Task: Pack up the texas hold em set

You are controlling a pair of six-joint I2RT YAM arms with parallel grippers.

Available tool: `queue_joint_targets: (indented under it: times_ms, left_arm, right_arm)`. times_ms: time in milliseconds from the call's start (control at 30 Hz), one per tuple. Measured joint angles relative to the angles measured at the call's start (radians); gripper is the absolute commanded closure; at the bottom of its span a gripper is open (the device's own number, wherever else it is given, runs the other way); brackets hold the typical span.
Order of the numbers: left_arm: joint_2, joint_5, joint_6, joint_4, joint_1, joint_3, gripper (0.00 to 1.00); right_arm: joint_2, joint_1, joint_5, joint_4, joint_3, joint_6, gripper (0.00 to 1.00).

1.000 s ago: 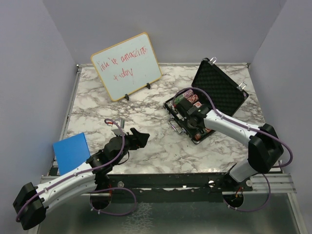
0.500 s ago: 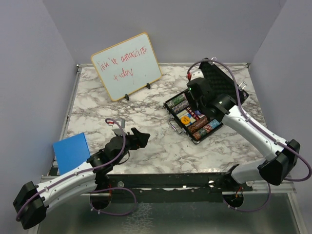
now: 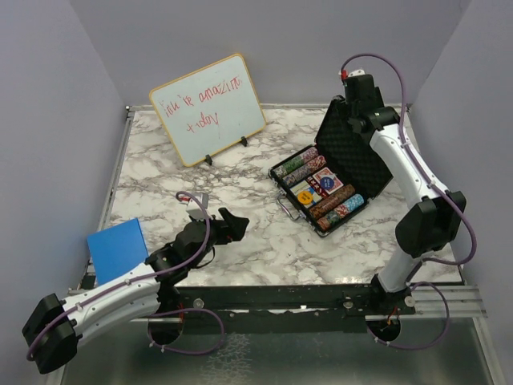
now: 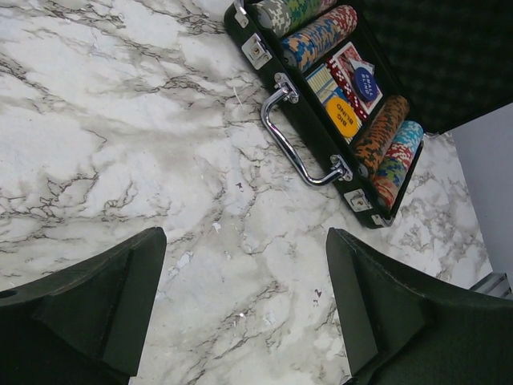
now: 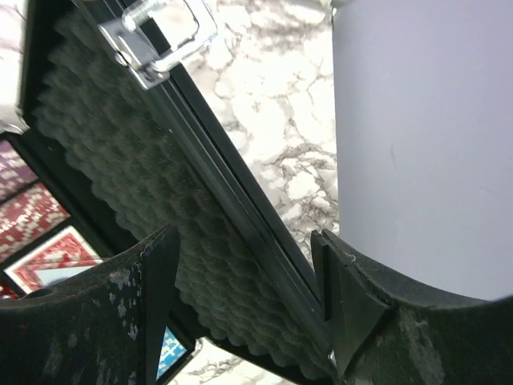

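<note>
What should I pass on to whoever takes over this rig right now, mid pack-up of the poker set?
Left gripper: jaws open, empty, above the marble table.
Right gripper: jaws open, straddling the top edge of the foam-lined lid, not clamped.
Black metal-edged briefcase: on the table's right side, lid up.
Done: multicoloured poker chips, red card decks and orange-yellow disc sit in the tray.
Left: lower the lid, fasten the silver latches. Red dice visible.

Black briefcase (image 3: 353, 164) open, lid up; chips (image 3: 337, 211), cards (image 3: 330, 183) inside.
</note>
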Motion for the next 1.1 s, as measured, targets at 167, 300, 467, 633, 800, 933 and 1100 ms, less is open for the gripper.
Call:
queue_joint_targets:
  times_ms: [167,300,467,633,800,933,1100]
  left_arm:
    - [0.021,0.000,0.000,0.006,0.000,0.000,0.12]
    - [0.036,0.000,0.000,0.009,0.000,0.000,0.12]
    - [0.038,0.000,0.000,0.010,0.000,0.000,0.12]
    - [0.039,0.000,0.000,0.010,0.000,0.000,0.12]
    - [0.045,0.000,0.004,0.010,0.000,0.003,0.12]
    - [0.057,0.000,0.011,0.011,0.000,0.014,0.12]
    - [0.071,0.000,0.021,0.021,0.000,0.020,0.12]
  right_arm:
    - [0.053,-0.053,-0.060,-0.006,0.001,-0.041,0.31]
    - [0.067,-0.064,-0.115,-0.018,0.001,-0.049,0.36]
    - [0.057,-0.071,-0.179,-0.027,0.000,-0.034,0.44]
    - [0.011,-0.067,-0.249,-0.051,-0.015,0.031,0.53]
    - [-0.023,0.000,-0.280,-0.097,-0.048,0.110,0.55]
    - [-0.057,0.086,-0.290,-0.128,-0.098,0.164,0.57]
    - [-0.069,0.189,-0.295,-0.146,-0.161,0.209,0.55]
